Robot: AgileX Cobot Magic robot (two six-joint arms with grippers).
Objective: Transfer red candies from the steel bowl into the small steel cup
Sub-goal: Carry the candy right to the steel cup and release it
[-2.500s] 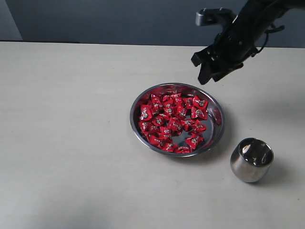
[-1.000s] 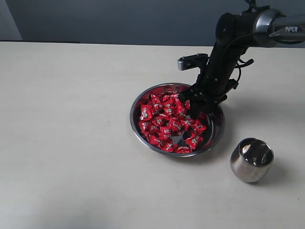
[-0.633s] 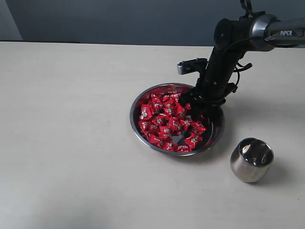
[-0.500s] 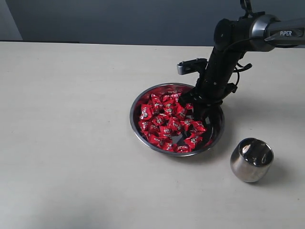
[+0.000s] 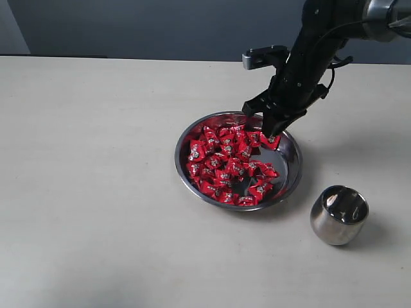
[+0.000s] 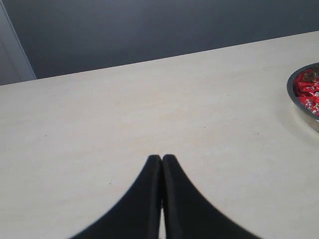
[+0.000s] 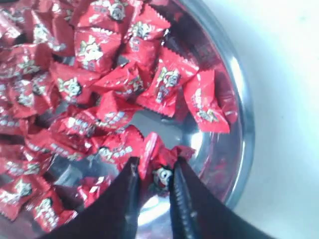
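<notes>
The wide steel bowl (image 5: 292, 179) sits mid-table, holding several red candies (image 5: 221, 160) in shiny wrappers. My right gripper (image 5: 268, 133) hangs just above the bowl's far-right rim, shut on one red candy (image 7: 160, 170) that sits between its fingertips. In the right wrist view the bowl (image 7: 244, 124) and the other red candies (image 7: 94, 55) lie below the held one. The small steel cup (image 5: 338, 215) stands upright to the bowl's front right. My left gripper (image 6: 161, 158) is shut with nothing in it, above bare table, with the bowl's rim (image 6: 298, 102) at the view's edge.
A pale tabletop (image 5: 96, 192) stretches bare to the left and front of the bowl. A dark wall (image 5: 160, 25) runs behind the table's far edge.
My right gripper came down into the bowl, closed on a red candy, and has now risen above the rim with the candy in it. The left gripper has not moved.
</notes>
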